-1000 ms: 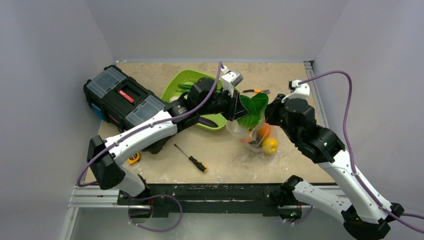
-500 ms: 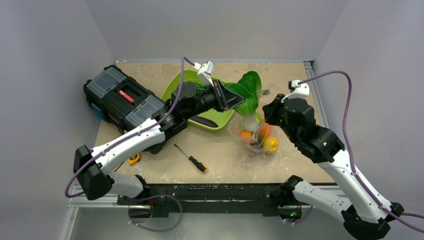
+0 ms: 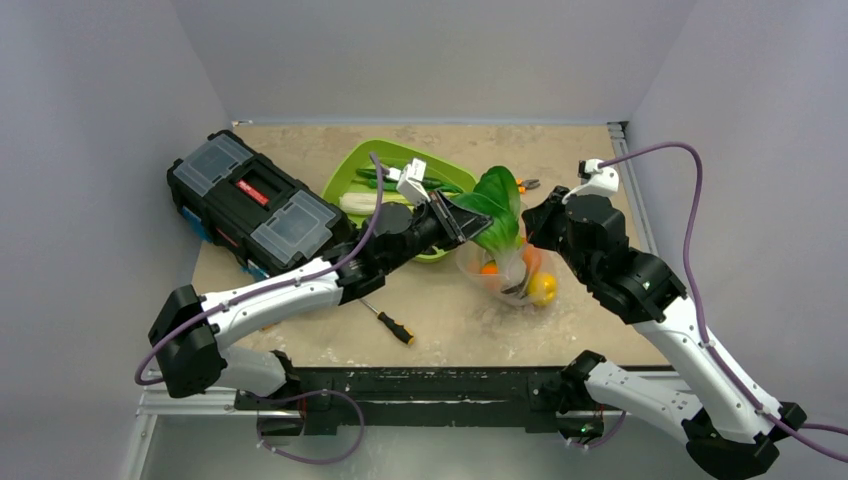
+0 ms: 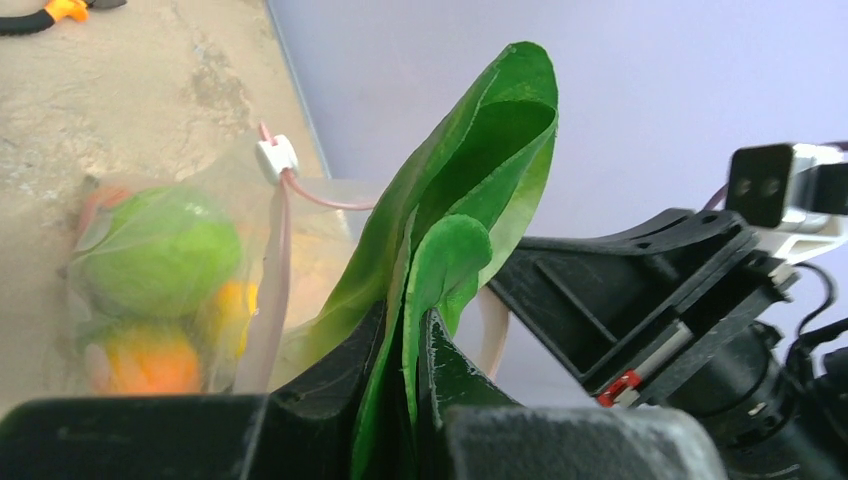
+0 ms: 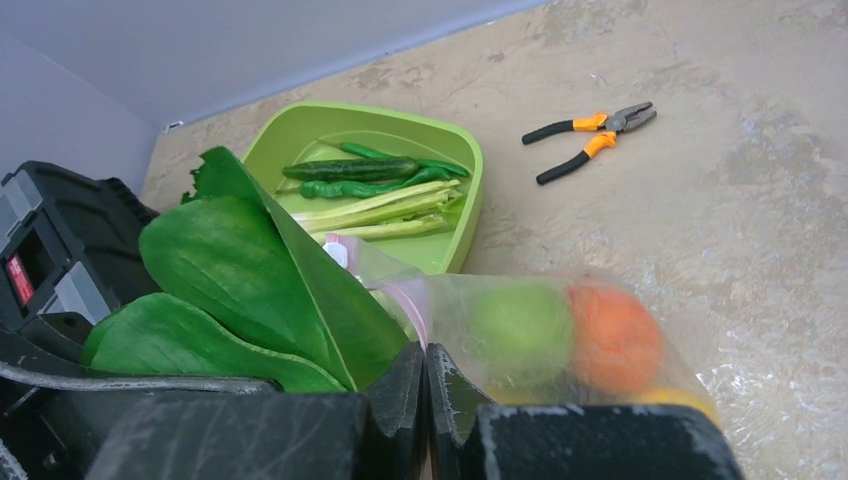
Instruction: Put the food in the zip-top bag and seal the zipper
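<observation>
Bok choy (image 4: 460, 230) at zip-top bag (image 3: 472, 258) mouth; both grippers clamped.
Leaves pinched between the left gripper (image 4: 400, 360) fingers, stem hanging beyond the fingertips into the bag. Right gripper (image 5: 425, 375) fingers closed on the bag's rim, just beside the leaves; green fruit (image 4: 160, 255), orange (image 5: 612, 335), lemon (image 3: 541, 288) lie inside, past its fingertips.

A robotics lab cell: blank grey walls (image 3: 430, 50) enclose a beige table (image 3: 470, 320) edged by aluminium rail (image 3: 190, 403)
</observation>
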`<state>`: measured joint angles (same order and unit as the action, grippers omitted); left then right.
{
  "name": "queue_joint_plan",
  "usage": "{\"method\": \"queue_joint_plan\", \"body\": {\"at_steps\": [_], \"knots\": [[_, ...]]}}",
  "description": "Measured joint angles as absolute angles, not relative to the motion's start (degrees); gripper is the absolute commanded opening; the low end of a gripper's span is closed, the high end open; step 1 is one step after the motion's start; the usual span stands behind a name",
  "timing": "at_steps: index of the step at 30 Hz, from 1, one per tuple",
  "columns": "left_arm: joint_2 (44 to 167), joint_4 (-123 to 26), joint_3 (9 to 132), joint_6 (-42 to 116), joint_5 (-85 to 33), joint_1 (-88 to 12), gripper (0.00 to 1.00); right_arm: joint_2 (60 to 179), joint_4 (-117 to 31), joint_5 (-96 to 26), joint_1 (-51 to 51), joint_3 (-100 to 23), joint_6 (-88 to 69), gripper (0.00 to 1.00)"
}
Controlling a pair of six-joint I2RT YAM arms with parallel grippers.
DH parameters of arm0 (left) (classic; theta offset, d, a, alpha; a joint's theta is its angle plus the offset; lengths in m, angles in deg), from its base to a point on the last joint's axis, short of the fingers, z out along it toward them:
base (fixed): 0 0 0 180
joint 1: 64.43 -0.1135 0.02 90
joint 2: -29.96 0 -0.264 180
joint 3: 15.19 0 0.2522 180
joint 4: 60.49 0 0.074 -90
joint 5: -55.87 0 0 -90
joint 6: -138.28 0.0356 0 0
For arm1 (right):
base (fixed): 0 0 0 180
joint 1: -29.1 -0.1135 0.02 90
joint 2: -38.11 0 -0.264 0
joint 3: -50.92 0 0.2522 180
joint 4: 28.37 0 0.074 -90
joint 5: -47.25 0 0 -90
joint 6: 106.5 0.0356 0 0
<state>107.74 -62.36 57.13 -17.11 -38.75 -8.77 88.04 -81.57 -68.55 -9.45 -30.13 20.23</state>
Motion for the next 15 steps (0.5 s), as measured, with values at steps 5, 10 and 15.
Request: {"method": "queue_joint_plan", "body": {"at_steps": [5,10,15], "knots": [[107.8,-64.3,57.1,-19.2,-41.6,-7.3,0.0,88.0,-81.6,-68.6,-9.4,-30.1,20.8,0.0],[109.0,-64.7,57.1,-20.1,-43.3,-6.0,0.0,88.0,-81.6,-68.6,-9.4,-30.1,21.7,0.0],[110.4,-64.8,56.4,-20.3,-45.1,-4.4,0.0,88.1,-81.6,-68.6,-9.4,-30.1,22.8,0.0]]}}
